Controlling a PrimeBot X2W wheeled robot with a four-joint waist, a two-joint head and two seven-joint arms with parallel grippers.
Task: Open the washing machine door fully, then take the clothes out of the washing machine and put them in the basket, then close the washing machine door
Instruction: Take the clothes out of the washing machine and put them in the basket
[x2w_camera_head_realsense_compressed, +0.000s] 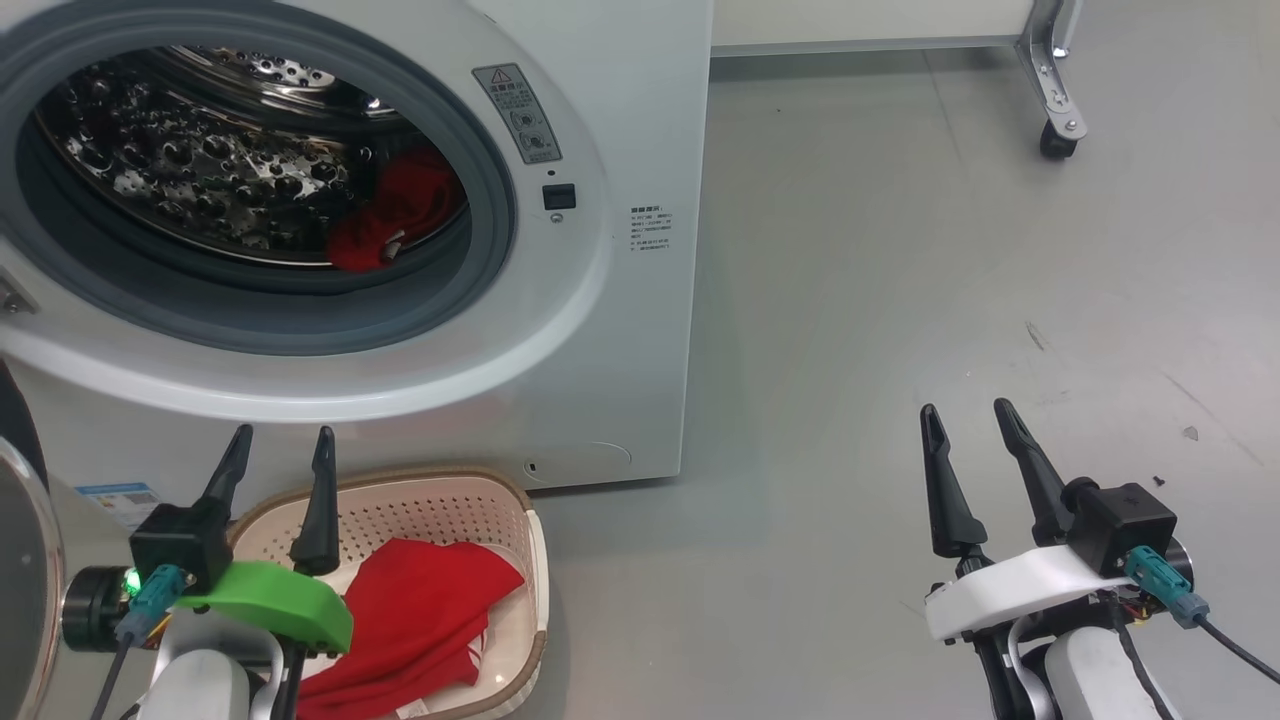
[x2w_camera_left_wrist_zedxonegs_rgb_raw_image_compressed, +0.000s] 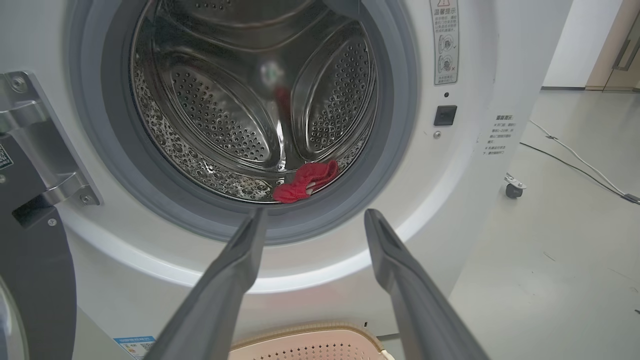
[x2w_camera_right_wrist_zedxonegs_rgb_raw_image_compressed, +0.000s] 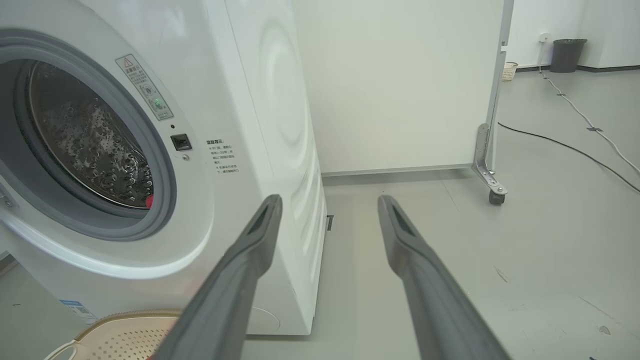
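One red garment (x2w_camera_head_realsense_compressed: 395, 215) lies in the drum (x2w_camera_head_realsense_compressed: 180, 170), a second garment (x2w_camera_head_realsense_compressed: 420, 610) in the near basket (x2w_camera_head_realsense_compressed: 420, 510); left gripper (x2w_camera_head_realsense_compressed: 284, 431), right gripper (x2w_camera_head_realsense_compressed: 967, 405) spread, empty.

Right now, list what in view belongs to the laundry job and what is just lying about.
Job:
- washing machine
- open door
- basket
- red garment inside it
- red garment in the drum

Lying about:
- wheeled white panel
- floor cable
- dark bin
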